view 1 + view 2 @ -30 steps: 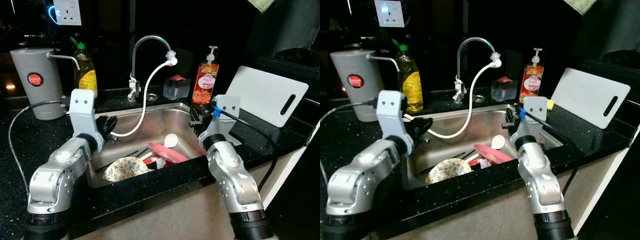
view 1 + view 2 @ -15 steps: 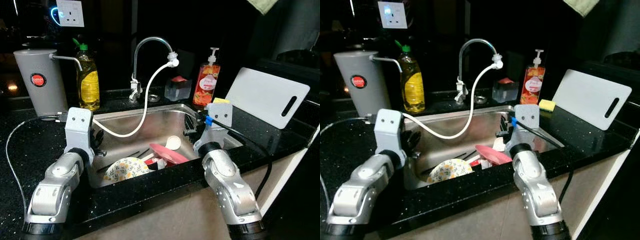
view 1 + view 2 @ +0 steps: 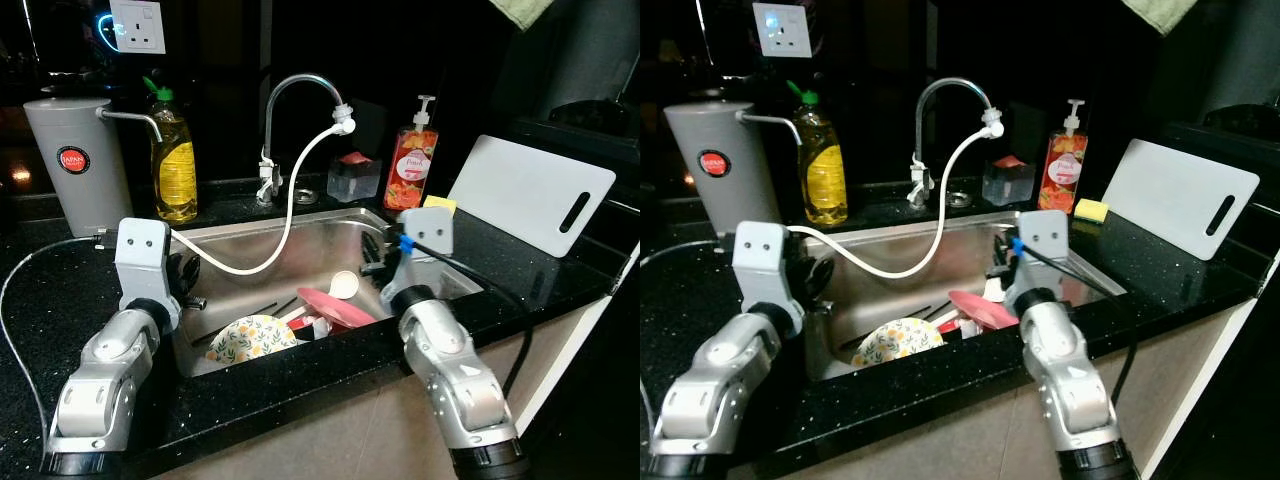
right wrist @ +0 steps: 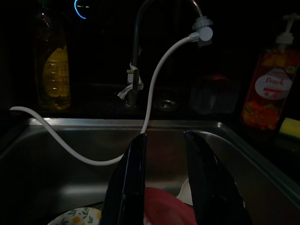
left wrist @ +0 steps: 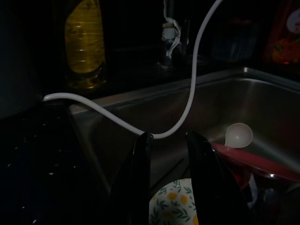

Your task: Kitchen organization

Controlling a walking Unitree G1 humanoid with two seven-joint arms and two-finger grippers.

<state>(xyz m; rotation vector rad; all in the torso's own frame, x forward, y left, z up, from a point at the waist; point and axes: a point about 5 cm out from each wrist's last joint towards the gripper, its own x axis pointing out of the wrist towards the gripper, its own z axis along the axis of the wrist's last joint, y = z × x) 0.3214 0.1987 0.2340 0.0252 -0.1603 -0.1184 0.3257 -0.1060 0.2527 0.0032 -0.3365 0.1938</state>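
Steel sink [image 3: 330,232], end effectors parted, empty

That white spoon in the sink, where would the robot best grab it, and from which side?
Probably by the bowl end: the white spoon shows its round bowl sticking out behind the red plate, while its handle is hidden among the dishes. Coming down from above with the right gripper, open and nearest, looks easiest, since the sink walls block a sideways approach.

Dim kitchen, light from above and in front; head views sharp.
Glare on the steel sink [image 3: 330,240] wall and white cutting board [image 3: 530,190]; backsplash black beyond the worktop's [image 3: 60,290] rear edge. Wrist views very dark, grainy.
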